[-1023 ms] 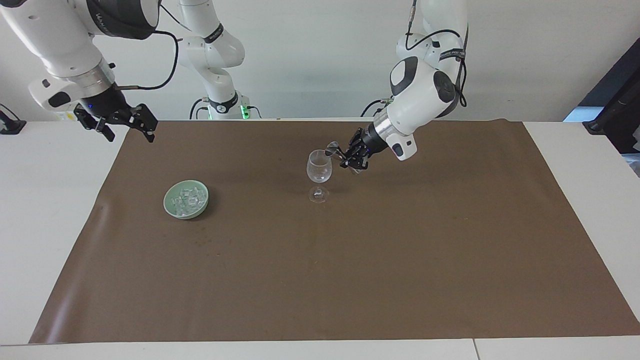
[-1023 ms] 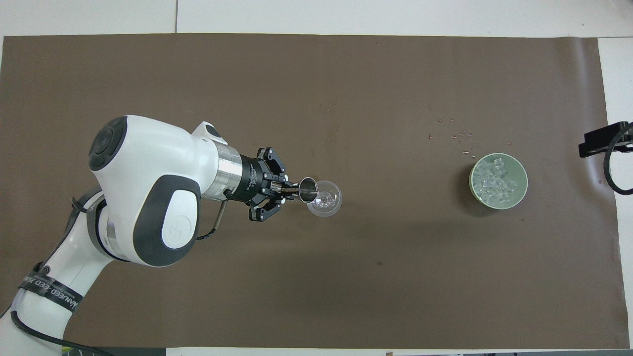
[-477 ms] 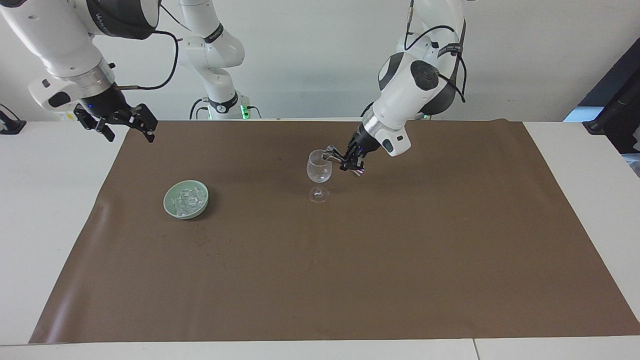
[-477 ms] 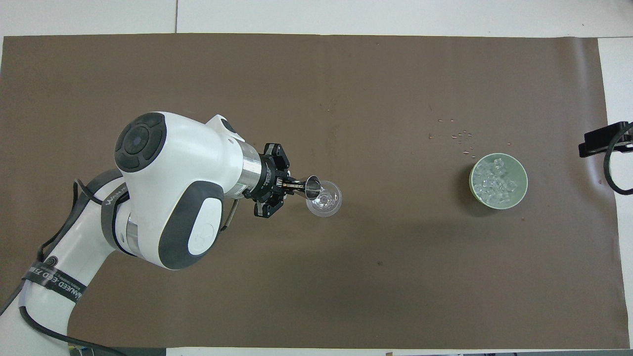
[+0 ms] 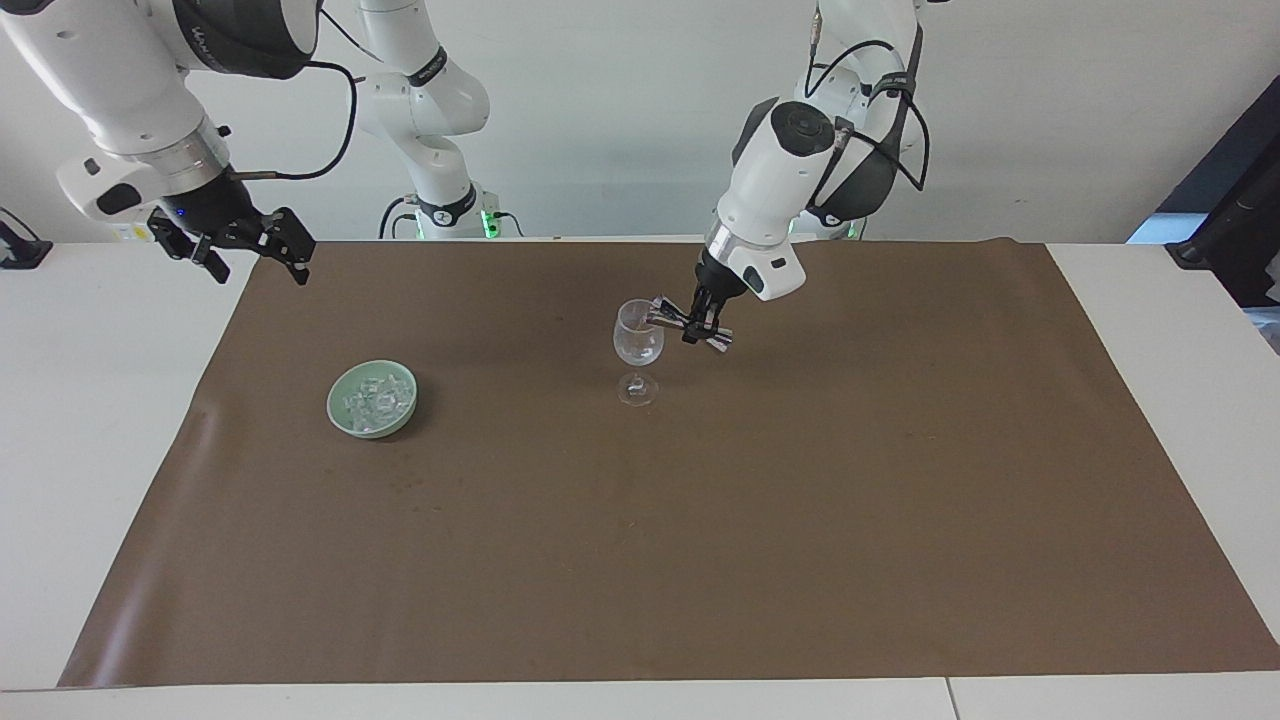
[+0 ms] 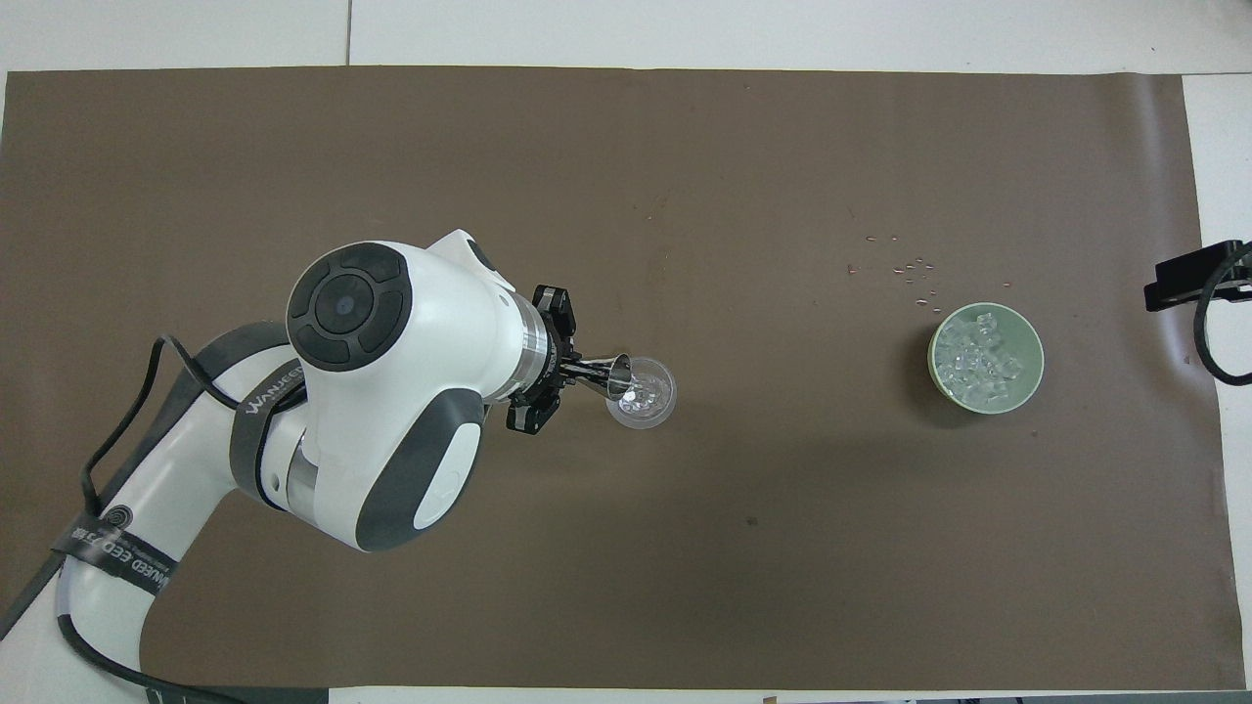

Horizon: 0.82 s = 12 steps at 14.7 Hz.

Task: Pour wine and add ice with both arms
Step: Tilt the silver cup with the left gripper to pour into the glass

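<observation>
A clear wine glass (image 5: 638, 338) (image 6: 646, 396) stands upright mid-mat. My left gripper (image 5: 702, 326) (image 6: 569, 370) hangs beside its rim, shut on the waist of a double-ended metal jigger (image 5: 664, 316) (image 6: 617, 370). The jigger lies tipped nearly level, one mouth at the rim of the glass. No wine shows. The ice (image 5: 376, 398) (image 6: 978, 360) is heaped in a pale green bowl (image 5: 343, 415) (image 6: 1033, 344) toward the right arm's end. My right gripper (image 5: 242, 250) waits open above the mat's edge, holding nothing.
A brown mat (image 5: 700, 520) (image 6: 626, 567) covers most of the white table (image 5: 90, 420). Small specks (image 6: 908, 268) lie on the mat just farther from the robots than the bowl. The right arm's base (image 5: 445, 205) stands at the robots' edge.
The left arm's wrist has turned and its elbow has swung up, tipping the jigger further over toward the glass rim. The right arm, glass and bowl have not moved.
</observation>
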Each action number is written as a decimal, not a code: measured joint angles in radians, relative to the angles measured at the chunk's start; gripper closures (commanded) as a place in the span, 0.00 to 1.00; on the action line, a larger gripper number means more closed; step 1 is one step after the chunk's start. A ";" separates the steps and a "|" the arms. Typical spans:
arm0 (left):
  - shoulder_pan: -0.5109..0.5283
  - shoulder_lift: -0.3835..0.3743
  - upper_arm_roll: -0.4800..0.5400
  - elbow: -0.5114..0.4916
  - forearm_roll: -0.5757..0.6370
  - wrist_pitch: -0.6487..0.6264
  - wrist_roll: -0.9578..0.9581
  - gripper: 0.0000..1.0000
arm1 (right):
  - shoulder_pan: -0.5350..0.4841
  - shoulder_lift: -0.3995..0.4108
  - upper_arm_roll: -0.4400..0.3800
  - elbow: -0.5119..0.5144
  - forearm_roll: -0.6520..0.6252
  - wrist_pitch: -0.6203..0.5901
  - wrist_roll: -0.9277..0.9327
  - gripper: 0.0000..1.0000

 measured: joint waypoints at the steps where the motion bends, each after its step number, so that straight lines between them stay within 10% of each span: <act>1: -0.010 0.001 0.000 0.003 0.027 -0.003 -0.009 1.00 | 0.000 0.000 0.000 0.000 0.000 0.000 0.000 0.00; 12: -0.086 0.002 -0.002 0.055 0.235 -0.073 -0.088 1.00 | 0.000 0.000 0.000 0.000 0.000 0.000 0.000 0.00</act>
